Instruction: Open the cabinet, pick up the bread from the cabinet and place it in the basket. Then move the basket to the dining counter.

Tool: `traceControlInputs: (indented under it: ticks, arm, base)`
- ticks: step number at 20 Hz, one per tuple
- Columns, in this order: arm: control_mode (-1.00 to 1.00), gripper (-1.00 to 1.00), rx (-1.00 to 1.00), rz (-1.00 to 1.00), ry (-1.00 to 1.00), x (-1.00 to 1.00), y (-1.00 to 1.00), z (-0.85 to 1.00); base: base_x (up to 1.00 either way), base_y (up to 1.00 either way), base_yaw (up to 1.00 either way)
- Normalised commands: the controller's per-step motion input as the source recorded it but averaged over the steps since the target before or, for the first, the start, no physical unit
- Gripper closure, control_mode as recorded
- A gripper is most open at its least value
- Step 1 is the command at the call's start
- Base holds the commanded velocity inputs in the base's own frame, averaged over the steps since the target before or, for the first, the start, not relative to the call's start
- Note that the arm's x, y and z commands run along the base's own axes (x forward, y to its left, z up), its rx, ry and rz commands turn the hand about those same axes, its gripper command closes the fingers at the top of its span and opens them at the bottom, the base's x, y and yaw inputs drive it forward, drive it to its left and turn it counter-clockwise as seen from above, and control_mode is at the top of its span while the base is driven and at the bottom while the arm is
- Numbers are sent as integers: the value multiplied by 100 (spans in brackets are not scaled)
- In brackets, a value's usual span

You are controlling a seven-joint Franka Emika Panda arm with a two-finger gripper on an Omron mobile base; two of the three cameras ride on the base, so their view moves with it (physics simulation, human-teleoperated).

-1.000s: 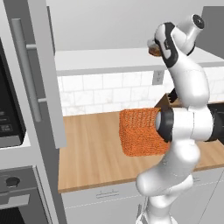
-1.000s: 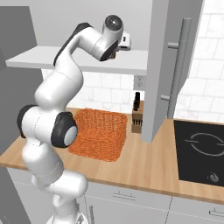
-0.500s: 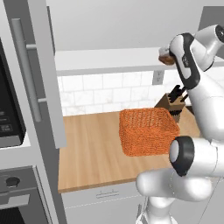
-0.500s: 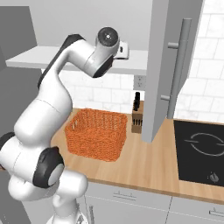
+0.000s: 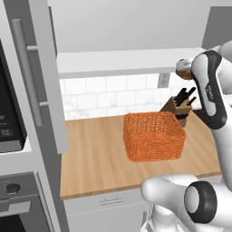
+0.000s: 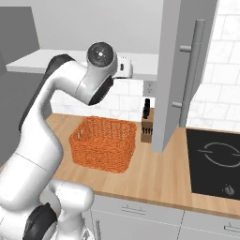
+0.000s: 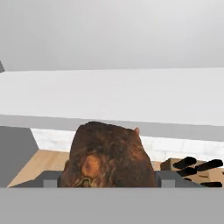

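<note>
Between the gripper's (image 7: 105,183) jaws, just off the shelf edge: bread (image 7: 108,156), held. Cabinet (image 6: 185,70) doors open, bread out; basket (image 5: 154,136) below on wood counter, w/ knife block (image 5: 180,108) just behind it. Left: drop bread in basket, carry basket to dining counter; no legible writing/labels.

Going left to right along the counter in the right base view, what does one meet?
Orange basket → knife block → open cabinet door hanging over the counter → black cooktop.
</note>
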Motion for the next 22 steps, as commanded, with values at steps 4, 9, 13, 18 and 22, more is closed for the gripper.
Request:
traceControlInputs:
  ticks: [4,9,13,18,22]
  arm:
    - [-100,100,0,-11,9,-91,5,-58]
    - [-100,100,-1,-17,31,-4,11,-90]
    - [-100,100,0,-13,8,0,26,-63]
    - [-100,100,0,-10,3,6,2,-43]
    - [-100,100,0,-6,0,-1,13,-66]
  base:
    - [0,0,0]
    - [0,0,0]
    - [0,0,0]
    - [0,0,0]
    - [0,0,0]
